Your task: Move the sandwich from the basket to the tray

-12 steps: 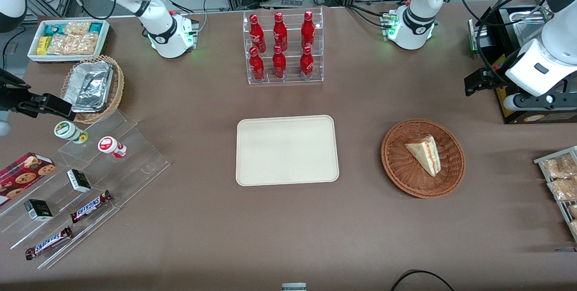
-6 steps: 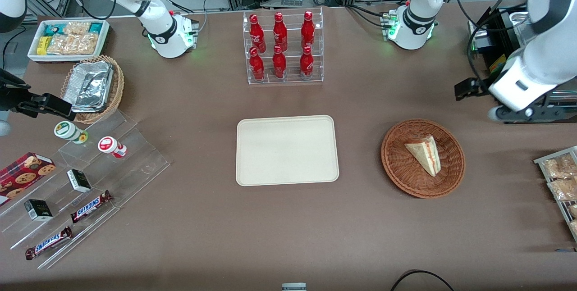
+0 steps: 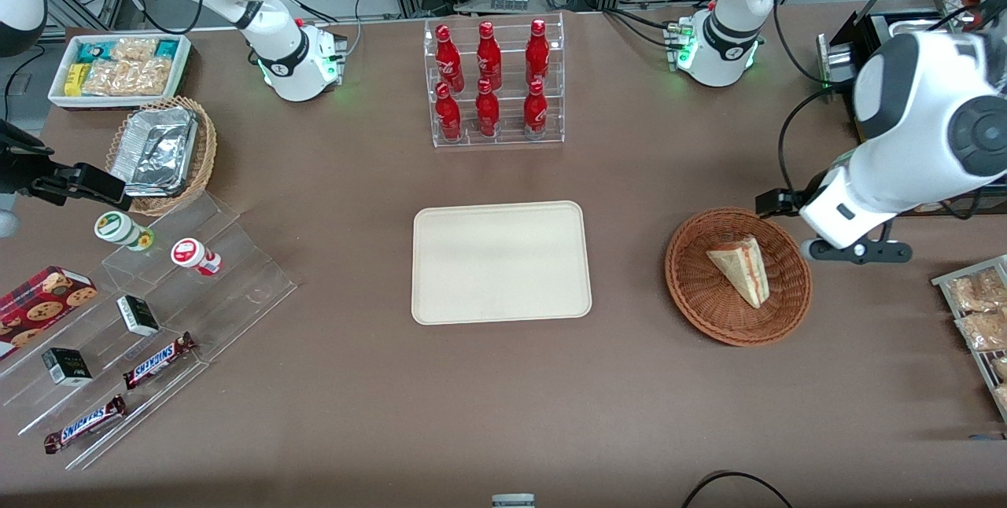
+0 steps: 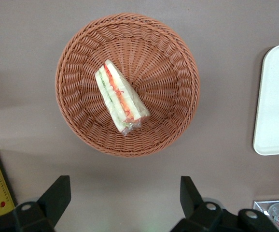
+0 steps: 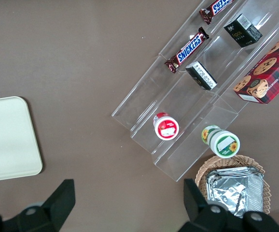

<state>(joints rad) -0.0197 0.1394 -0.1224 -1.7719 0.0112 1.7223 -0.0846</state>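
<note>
The sandwich (image 3: 742, 267) (image 4: 120, 96), a pale bread wedge with red and green filling at its edge, lies in the round reddish-brown wicker basket (image 3: 700, 300) (image 4: 178, 111). The cream tray (image 3: 500, 262) (image 4: 277, 101) sits flat beside the basket, toward the parked arm's end, with nothing on it. My left gripper (image 3: 822, 226) (image 4: 125, 198) hangs high above the table just outside the basket's rim, a little farther from the front camera than the sandwich. Its fingers (image 4: 56, 195) stand wide apart, open, with only bare table between them.
A clear rack of red bottles (image 3: 494, 83) stands farther from the front camera than the tray. A black box (image 3: 873, 111) and a rack of snack packets (image 3: 979, 311) lie toward the working arm's end. Clear stepped shelves with snacks (image 3: 134, 319) lie toward the parked arm's end.
The left arm has swung in from over the black box toward the basket, coming nearer the front camera. The sandwich, basket and tray have not moved.
</note>
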